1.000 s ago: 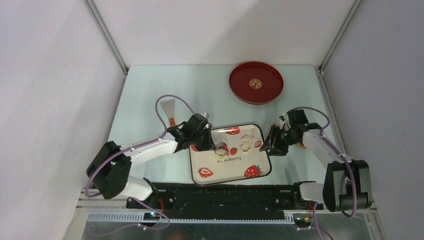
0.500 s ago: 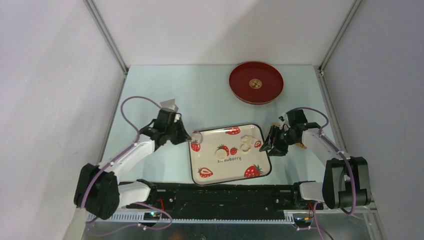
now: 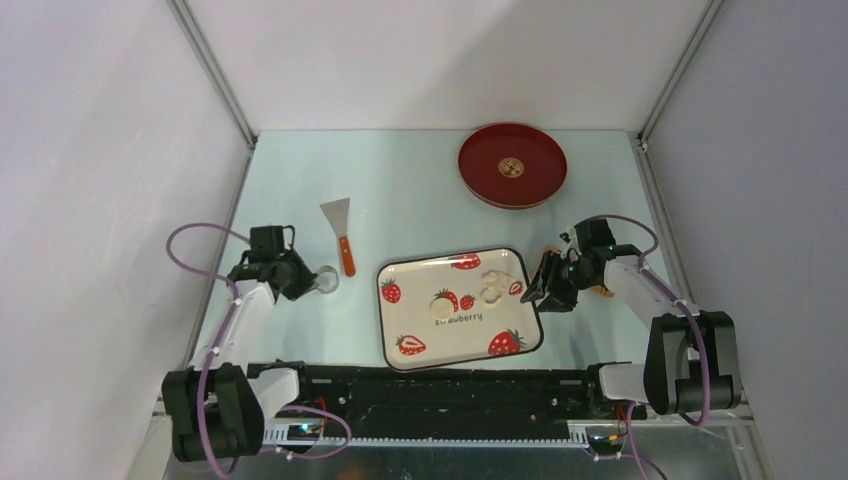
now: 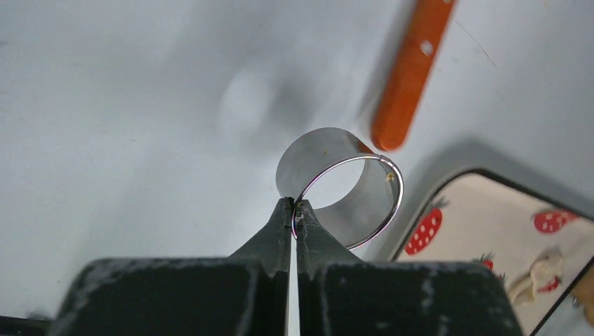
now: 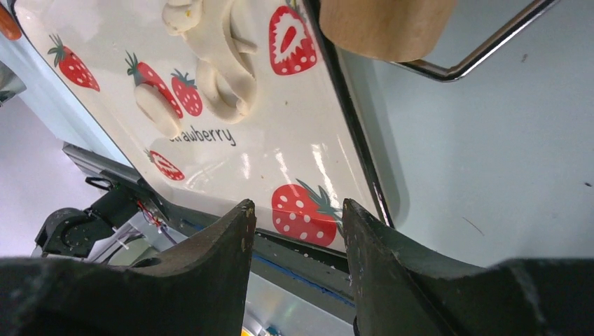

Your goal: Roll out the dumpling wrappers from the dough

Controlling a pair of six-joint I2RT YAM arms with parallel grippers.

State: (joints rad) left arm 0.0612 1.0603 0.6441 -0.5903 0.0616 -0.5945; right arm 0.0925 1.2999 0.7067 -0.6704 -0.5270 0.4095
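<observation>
Left tool [image 4: 294, 210]: pressed together, pinching the wall of the steel ring cutter [image 4: 319, 150], left of the plate [image 3: 460, 350].
Right tool [image 5: 294, 210]: spread, nothing between its fingers, at the plate's right edge.
Dough [image 3: 492, 287]: holed scrap on the plate, upper right.
Dumpling wrapper [image 3: 441, 307]: round disc, plate centre.
Scraper [image 3: 340, 235]: on the worktop [image 3: 400, 190], near the cutter.

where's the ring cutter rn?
Ring cutter: top view, left side of table, rim pinched in the left gripper's shut fingers, just left of the scraper's orange handle, well left of the strawberry plate.
</observation>
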